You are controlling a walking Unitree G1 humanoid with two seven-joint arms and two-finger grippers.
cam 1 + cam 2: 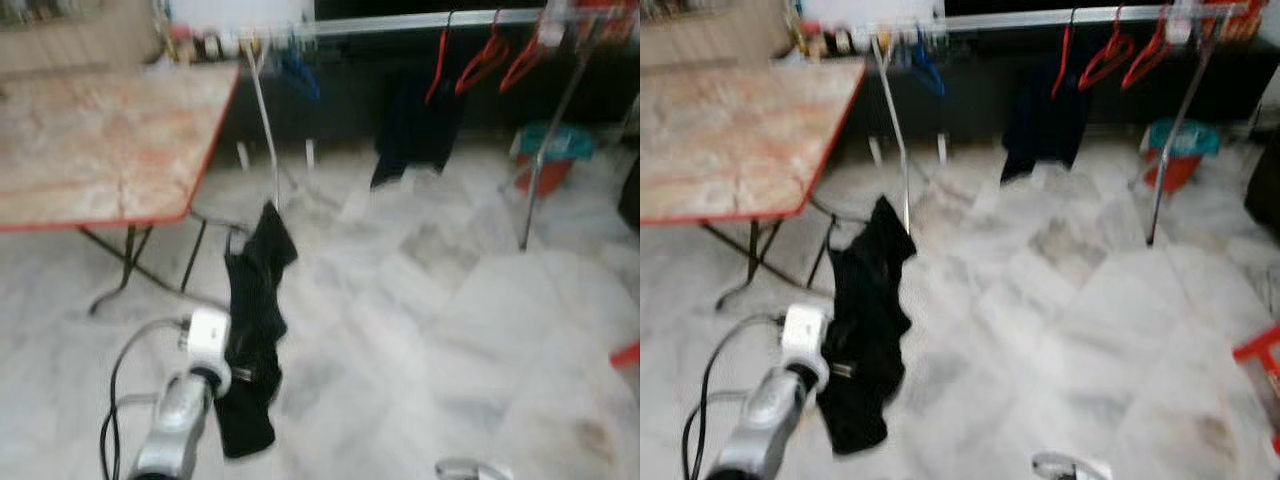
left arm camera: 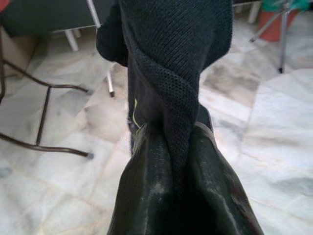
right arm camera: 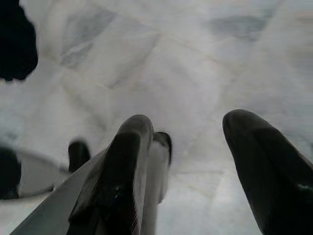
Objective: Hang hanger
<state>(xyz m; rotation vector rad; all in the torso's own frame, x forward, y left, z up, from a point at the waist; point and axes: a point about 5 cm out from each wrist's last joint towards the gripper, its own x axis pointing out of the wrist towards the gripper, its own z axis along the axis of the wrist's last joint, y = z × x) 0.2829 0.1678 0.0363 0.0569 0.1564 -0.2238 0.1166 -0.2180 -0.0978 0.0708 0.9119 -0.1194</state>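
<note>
Black fingers (image 3: 259,156) spread apart — marble floor (image 3: 186,63) beneath.

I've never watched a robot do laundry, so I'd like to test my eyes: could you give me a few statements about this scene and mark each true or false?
1. The left gripper is shut on a black garment. True.
2. The right gripper holds a red hanger. False: its jaws are apart with nothing between them, over bare floor.
3. Red hangers hang on the clothes rail at the back. True.
4. The folding table stands on the robot's right. False: it is on its left.
5. The black garment lies flat on the table. False: it dangles above the marble floor.
</note>
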